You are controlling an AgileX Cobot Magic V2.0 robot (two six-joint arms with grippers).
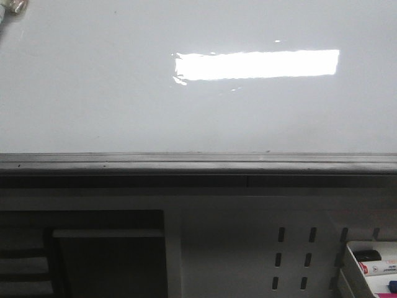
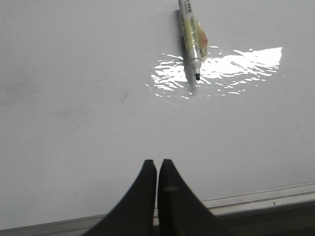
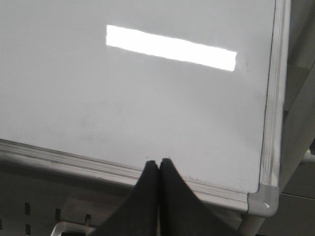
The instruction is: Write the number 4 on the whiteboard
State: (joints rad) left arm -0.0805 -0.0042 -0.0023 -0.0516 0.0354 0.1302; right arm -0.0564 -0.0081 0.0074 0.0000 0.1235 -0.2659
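Left pincer (image 2: 157, 164) tips together, nothing held, hanging over the whiteboard (image 2: 74, 123) just inside its near rail. Marker (image 2: 192, 39) lies uncapped on the board well ahead of it, tip pointing back toward the pincer. Right pincer (image 3: 158, 163) also pressed together, empty, over the rail near the board's corner (image 3: 263, 199). Board surface blank.

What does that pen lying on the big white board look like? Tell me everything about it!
The marker shows clearly only in the left wrist view. It is slim, with a pale barrel that looks like plastic, printed lettering near its cut-off far end, and a yellowish see-through lump sticking out along one side. The cap is off: its small black tip is bare and points toward the camera. It lies flat on the glossy whiteboard, beside a bright light reflection. Nothing holds it; the left end effector is shut and well apart from it.
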